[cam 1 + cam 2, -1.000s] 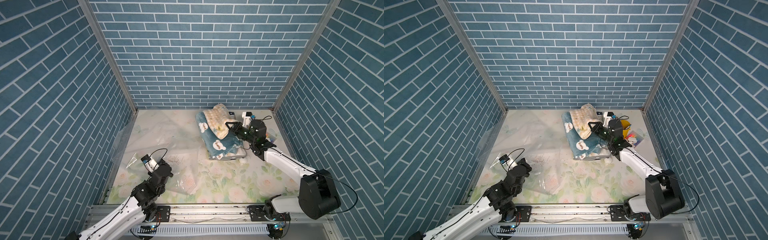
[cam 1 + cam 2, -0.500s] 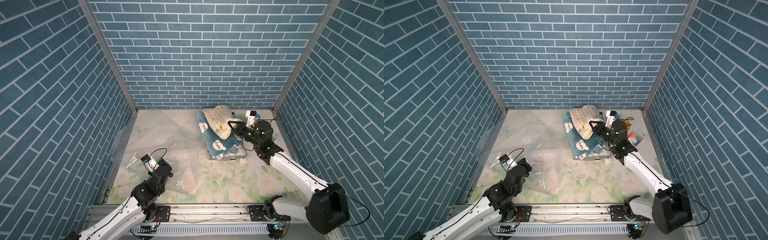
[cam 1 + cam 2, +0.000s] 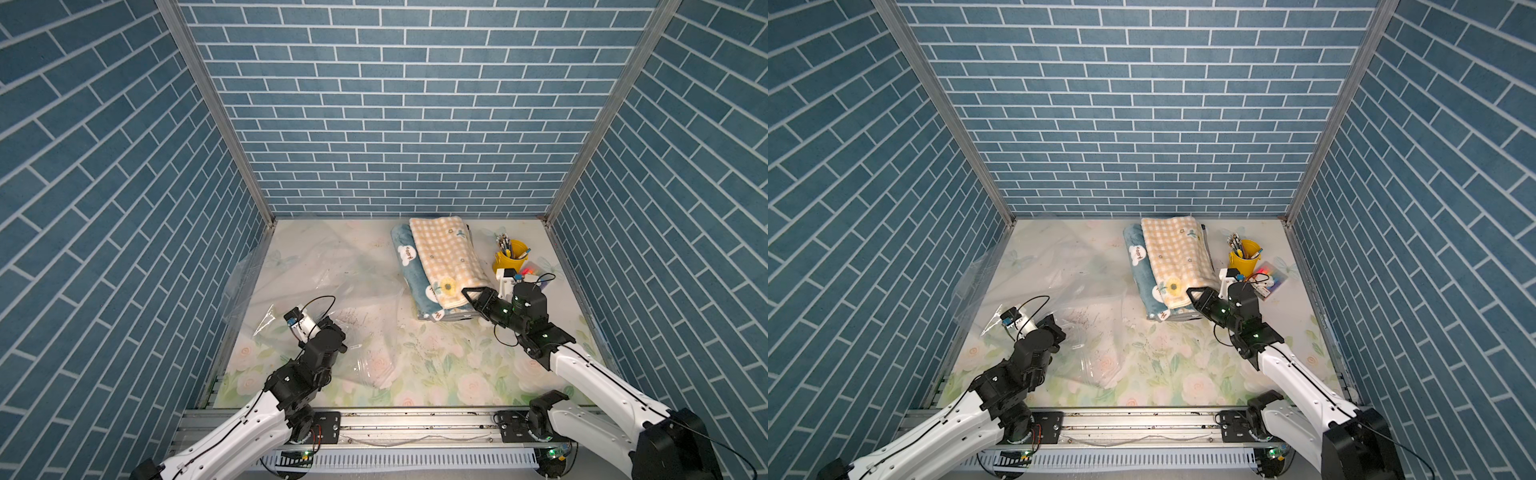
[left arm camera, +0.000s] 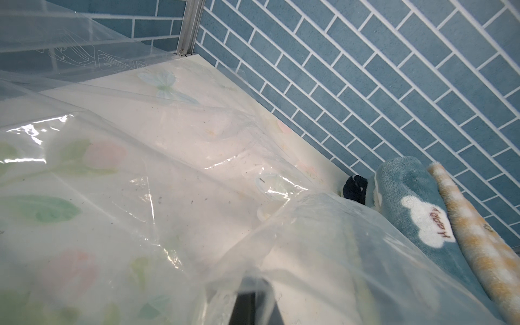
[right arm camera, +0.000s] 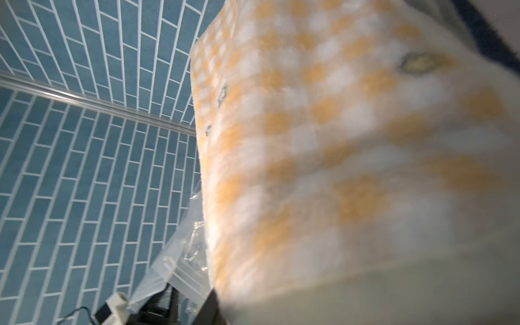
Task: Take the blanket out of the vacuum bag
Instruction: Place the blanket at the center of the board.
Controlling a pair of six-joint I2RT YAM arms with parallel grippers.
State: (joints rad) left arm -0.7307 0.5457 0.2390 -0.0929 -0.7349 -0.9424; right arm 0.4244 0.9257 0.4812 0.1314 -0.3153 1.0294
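The vacuum bag (image 3: 324, 286) lay crumpled on the left half of the floral worktop (image 3: 436, 365), and its far side leaned against the left wall. The left tool (image 4: 251, 292) was closed on a fold of the bag's clear film near the front. In the left wrist view the film gathered in creases at its tip.

The orange checked blanket (image 3: 446, 253) was outside the bag, at the back right of the worktop. It lay folded on top of a blue blanket (image 3: 409, 272) with white clouds. The right tool (image 3: 473, 296) was at the near edge of the checked blanket. I could not tell how wide its jaws stood, nor whether they held the cloth, because the right wrist view was blurred. Near the blankets, on their right, stood a yellow cup (image 3: 510, 261) with pens.
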